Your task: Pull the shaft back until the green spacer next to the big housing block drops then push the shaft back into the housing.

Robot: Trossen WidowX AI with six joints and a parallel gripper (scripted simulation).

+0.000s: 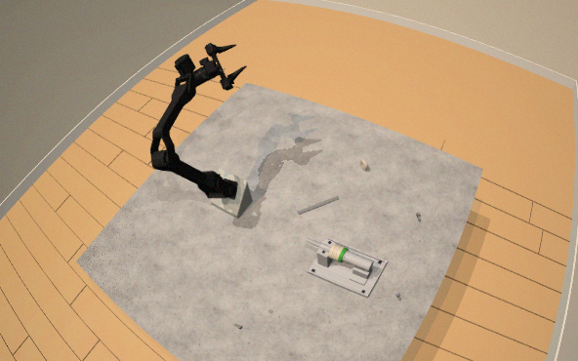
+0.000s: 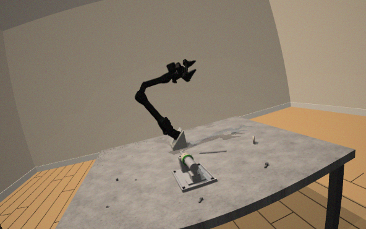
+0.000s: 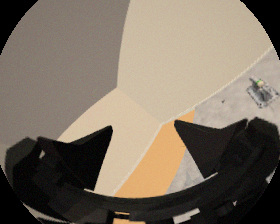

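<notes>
The green spacer (image 1: 343, 255) (image 2: 187, 158) sits around the shaft line, against the housing block (image 1: 358, 261) (image 2: 191, 165), a light grey cylinder on a base plate (image 1: 340, 283) (image 2: 209, 177). Cream spacers (image 1: 335, 252) stand beside the green one, between it and a grey upright support (image 1: 324, 259). The shaft (image 1: 312, 243) sticks out past this support on the arm's side. In the wrist view the fixture (image 3: 262, 92) is small at the right. My gripper (image 1: 240, 57) (image 2: 195, 65) (image 3: 143, 125) is open and empty, high in the air, far from the fixture.
A grey bar (image 1: 318, 205) (image 2: 212, 152) lies between the arm base and the fixture. A cream ring (image 1: 363, 165) (image 2: 253, 140) stands farther back. Small dark parts lie around, one (image 1: 419, 217) (image 2: 266, 164) at the right, another (image 1: 398, 296) (image 2: 200, 200) near the plate.
</notes>
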